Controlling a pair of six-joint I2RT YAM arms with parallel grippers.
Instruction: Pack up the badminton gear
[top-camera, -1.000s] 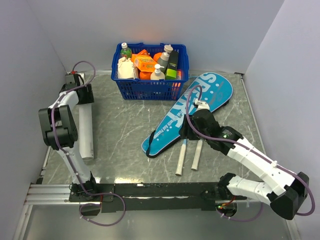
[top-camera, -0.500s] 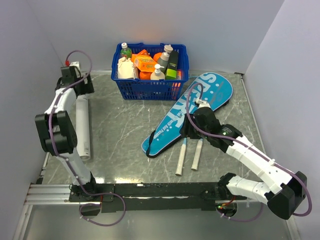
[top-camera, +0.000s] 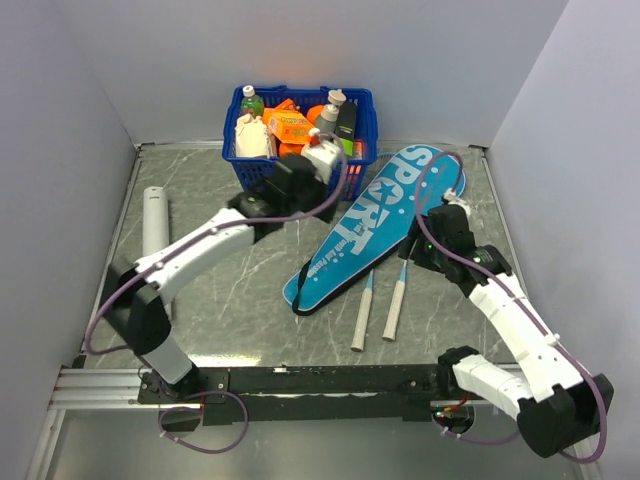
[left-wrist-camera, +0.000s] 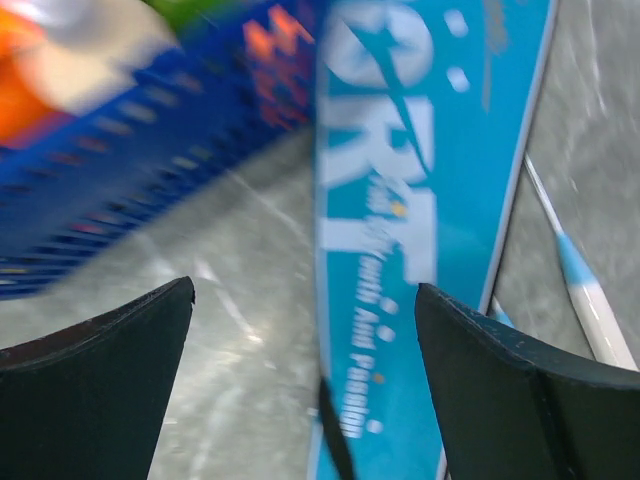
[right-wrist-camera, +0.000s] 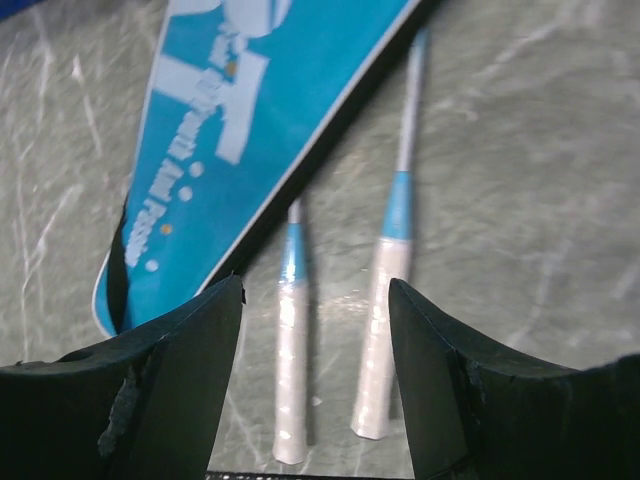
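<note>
While the left end effector (left-wrist-camera: 305, 290) and the right end effector (right-wrist-camera: 316, 285) both stand wide apart and hold nothing, all the gear lies loose on the grey marbled counter (top-camera: 240, 290). Just beneath the right one lie 2 slim rackets (right-wrist-camera: 383, 320) with white wrapped handles and pale blue shafts. The teal racket-shaped fabric case (left-wrist-camera: 400, 200) lies under the left one, and the long white tube (top-camera: 154, 215) is well apart from it. The rackets are likely light and stiff, so grip the handles, not the thin shafts. The soft case may sag.
</note>
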